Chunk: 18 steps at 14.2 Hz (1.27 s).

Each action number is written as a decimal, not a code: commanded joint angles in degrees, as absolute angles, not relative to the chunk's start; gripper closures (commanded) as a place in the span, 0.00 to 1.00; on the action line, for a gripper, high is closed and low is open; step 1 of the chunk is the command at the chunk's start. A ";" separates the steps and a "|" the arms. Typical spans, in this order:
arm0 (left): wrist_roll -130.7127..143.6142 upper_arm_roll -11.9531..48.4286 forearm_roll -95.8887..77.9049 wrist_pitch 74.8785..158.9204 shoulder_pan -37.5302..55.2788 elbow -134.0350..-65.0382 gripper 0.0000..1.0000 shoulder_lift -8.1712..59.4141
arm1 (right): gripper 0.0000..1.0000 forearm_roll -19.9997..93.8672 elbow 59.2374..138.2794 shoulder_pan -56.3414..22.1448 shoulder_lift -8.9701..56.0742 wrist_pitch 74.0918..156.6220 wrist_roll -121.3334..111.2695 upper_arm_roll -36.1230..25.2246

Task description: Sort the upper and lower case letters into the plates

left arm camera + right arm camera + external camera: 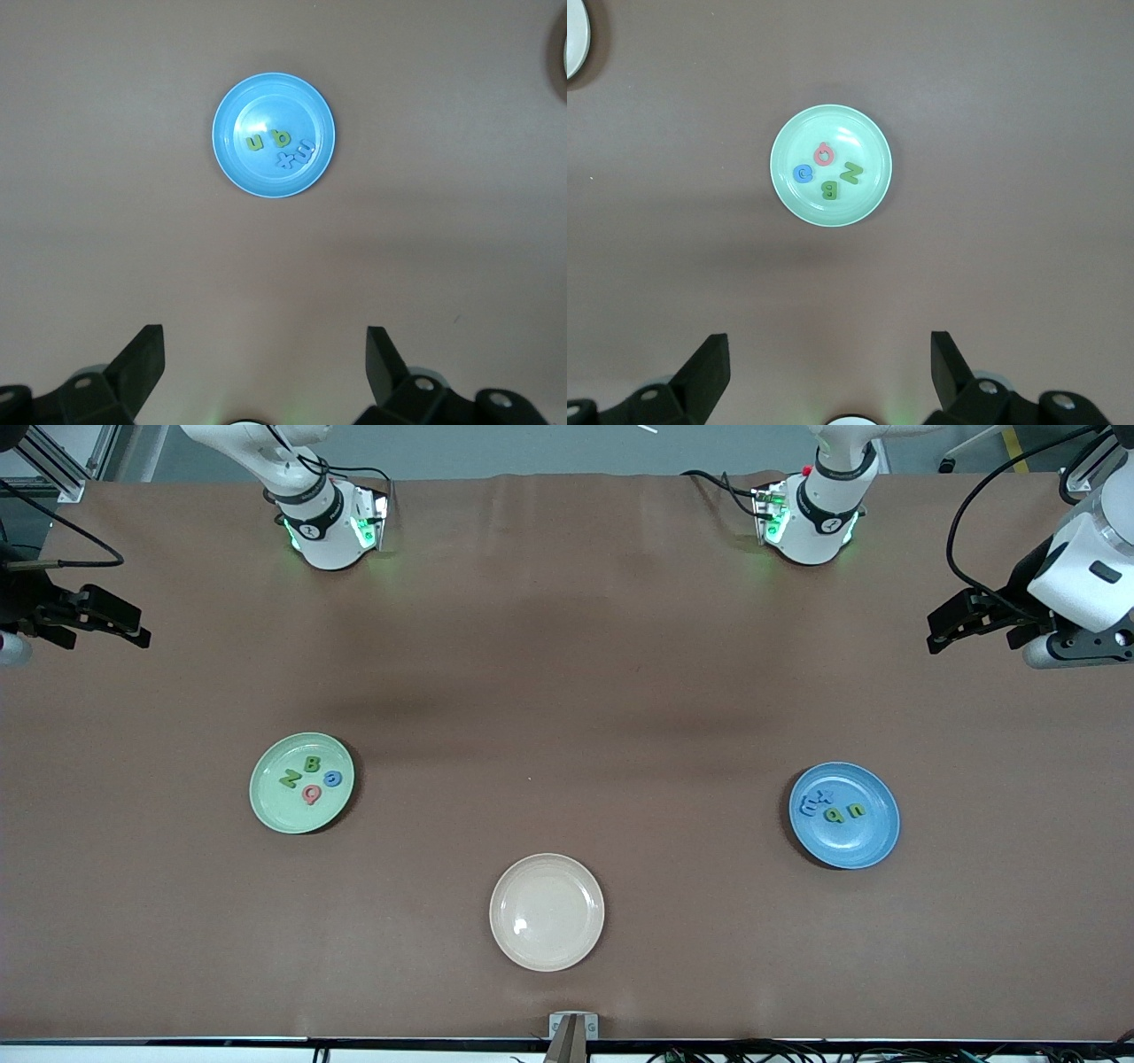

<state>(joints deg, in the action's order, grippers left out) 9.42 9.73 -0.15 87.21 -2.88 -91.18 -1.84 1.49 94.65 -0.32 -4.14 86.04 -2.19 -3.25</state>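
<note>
Letters all plated: four in green plate (302, 783) toward right arm's end, four in blue plate (844, 815) toward left arm's. Cream plate (547, 911) bare at 6 o'clock. Sorting looks done. Left end effector (264, 372), right end effector (829, 376) empty, jaws wide, parked at desk ends.

You had the mint green plate (301, 783) lying flat toward the right arm's end of the table, holding four letters: a green N (290, 779), a green B (312, 763), a blue letter (332, 779) and a pink letter (311, 794). The blue plate (844, 815) lay flat toward the left arm's end, well apart, holding two green letters (846, 812) and two blue letters (815, 803) clustered together.
</note>
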 commanded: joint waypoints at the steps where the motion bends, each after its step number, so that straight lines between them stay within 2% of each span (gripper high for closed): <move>1: 8.61 9.76 -0.26 87.10 -2.72 -90.97 0.00 -2.11 | 0.00 2.11 96.59 -0.62 -5.89 86.84 -2.55 -3.60; 18: 8.70 9.84 -0.26 87.19 -2.46 -91.14 0.00 -1.23 | 0.00 1.23 96.50 -0.79 -5.80 87.27 -2.81 -3.60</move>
